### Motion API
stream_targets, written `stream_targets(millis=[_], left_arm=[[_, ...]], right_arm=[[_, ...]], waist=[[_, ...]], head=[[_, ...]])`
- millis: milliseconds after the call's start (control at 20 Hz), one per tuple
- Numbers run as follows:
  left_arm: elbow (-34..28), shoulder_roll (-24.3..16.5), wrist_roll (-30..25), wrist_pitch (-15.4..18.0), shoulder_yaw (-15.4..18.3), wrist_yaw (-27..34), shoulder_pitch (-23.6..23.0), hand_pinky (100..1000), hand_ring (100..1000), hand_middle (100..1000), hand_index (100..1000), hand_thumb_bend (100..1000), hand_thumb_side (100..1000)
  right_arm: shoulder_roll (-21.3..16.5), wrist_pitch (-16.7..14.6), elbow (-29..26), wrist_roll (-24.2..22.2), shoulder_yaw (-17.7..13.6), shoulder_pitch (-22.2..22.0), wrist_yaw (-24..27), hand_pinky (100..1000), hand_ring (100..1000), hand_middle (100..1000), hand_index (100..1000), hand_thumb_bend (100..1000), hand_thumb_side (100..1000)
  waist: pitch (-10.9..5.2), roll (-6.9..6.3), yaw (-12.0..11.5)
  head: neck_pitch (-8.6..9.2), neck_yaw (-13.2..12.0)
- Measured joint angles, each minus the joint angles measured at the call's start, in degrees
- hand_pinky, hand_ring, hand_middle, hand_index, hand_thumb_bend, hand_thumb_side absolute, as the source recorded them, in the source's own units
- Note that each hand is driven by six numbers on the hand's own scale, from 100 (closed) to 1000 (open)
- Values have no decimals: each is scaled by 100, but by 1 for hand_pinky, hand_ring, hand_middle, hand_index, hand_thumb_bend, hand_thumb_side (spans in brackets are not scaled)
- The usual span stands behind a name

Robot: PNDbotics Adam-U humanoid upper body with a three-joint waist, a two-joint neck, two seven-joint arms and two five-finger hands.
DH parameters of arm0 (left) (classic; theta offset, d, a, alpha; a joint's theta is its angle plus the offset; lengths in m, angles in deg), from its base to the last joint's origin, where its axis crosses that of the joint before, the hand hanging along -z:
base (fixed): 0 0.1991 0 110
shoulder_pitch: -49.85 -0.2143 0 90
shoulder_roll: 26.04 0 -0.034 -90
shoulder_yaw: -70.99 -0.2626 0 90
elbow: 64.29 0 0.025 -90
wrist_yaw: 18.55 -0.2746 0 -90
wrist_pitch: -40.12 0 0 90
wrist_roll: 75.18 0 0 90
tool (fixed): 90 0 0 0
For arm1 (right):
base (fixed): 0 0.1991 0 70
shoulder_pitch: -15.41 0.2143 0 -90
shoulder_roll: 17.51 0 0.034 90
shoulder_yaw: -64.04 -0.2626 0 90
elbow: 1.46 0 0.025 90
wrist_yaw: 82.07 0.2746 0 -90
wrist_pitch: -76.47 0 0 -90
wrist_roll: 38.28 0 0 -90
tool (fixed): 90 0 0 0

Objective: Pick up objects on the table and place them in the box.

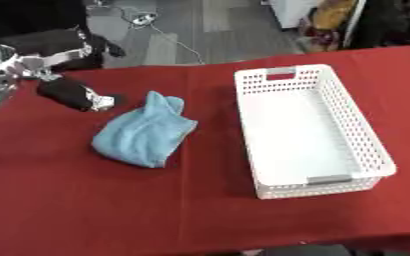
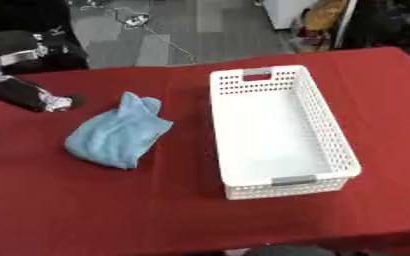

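My left hand (image 1: 77,95) upper left, fingers' state unclear; blue cloth (image 1: 143,132) centre-left; white basket (image 1: 309,130) right on red counter (image 1: 112,210).

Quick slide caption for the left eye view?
Left hand near a crumpled blue cloth on the red table; white basket sits empty.

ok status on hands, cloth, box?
Left hand upper left, apart from blue cloth. Right hand not in view. White basket empty. Nothing in the way.

Red table (image 1: 86,210) with cloth (image 1: 143,134), basket (image 1: 309,131).
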State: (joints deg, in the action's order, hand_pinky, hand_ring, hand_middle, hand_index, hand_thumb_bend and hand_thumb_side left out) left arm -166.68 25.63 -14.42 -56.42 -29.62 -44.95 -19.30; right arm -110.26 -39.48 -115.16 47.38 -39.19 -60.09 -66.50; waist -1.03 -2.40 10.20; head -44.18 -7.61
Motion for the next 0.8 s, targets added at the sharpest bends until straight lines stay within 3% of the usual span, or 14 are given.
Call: stream_targets(millis=[300,600,800], left_arm=[[630,205,-193,-156,-202,-129,446,667,804,890,963,607,649],[2469,1138,-261,-355,-392,-904,1264,681,807,875,958,594,764],[3463,1700,-134,-233,-428,-1239,1591,684,806,876,959,591,792]], right_arm=[[0,3,0,-6,3,0,9,840,868,837,946,100,1000],[5,14,0,-19,4,-6,23,840,868,837,946,100,1000],[7,23,0,-29,4,-7,26,840,868,837,946,100,1000]], waist=[[-4,7,15],[-11,47,18],[-11,52,15]], head=[[0,-45],[0,-47],[0,-48]])
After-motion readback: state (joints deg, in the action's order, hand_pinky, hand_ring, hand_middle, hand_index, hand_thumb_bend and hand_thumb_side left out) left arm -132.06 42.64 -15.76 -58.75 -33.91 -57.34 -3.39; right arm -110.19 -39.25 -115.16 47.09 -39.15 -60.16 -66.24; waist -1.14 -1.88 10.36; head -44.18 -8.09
